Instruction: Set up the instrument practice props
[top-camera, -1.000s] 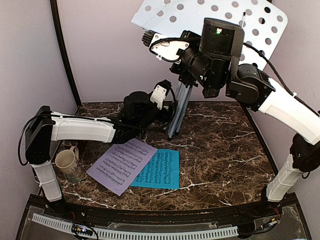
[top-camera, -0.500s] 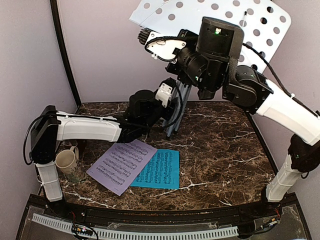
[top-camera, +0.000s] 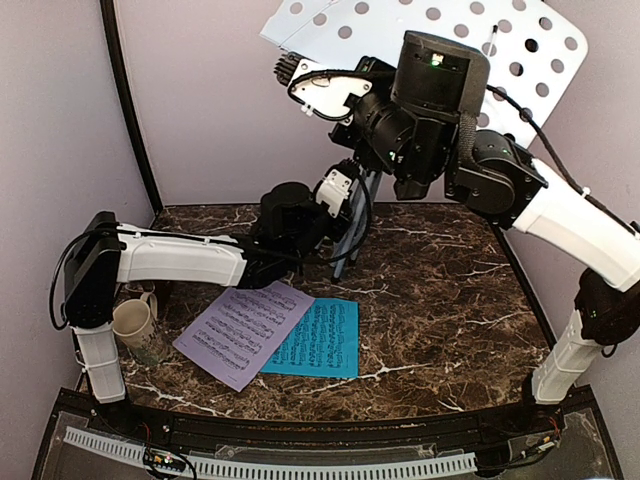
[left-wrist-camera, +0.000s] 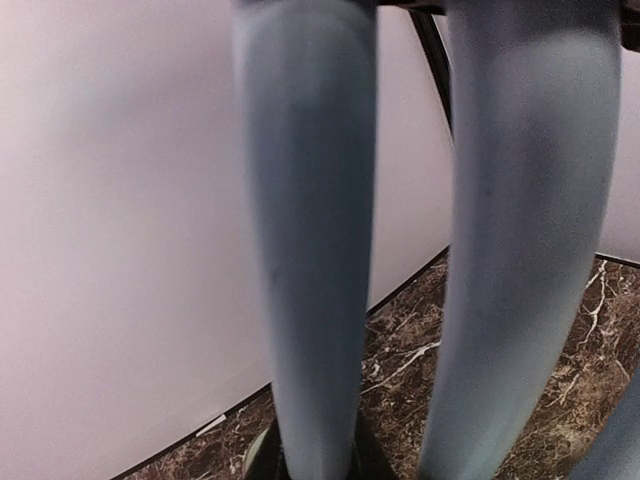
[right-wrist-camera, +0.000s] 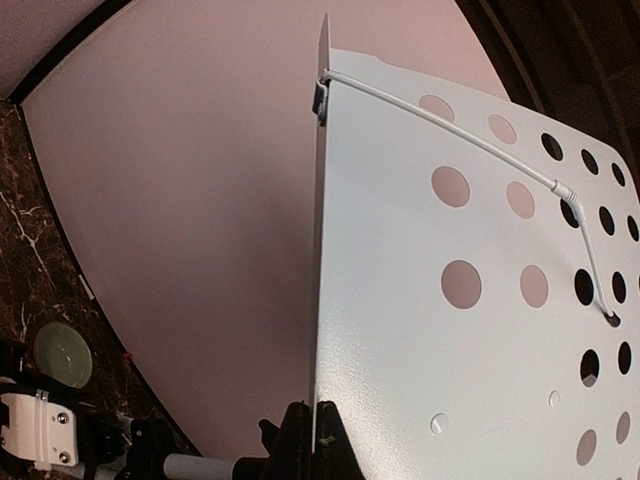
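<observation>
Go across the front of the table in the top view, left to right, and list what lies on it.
mug → lilac sheet → blue sheet

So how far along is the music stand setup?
Early. Not done yet: the music stand is still held up, its legs not spread. In hand: the right gripper clamps the edge of its tray; the left gripper is at its legs, grip unclear. To do: the lilac sheet and blue sheet lie flat on the table, not on the tray. No metronome in view.
</observation>
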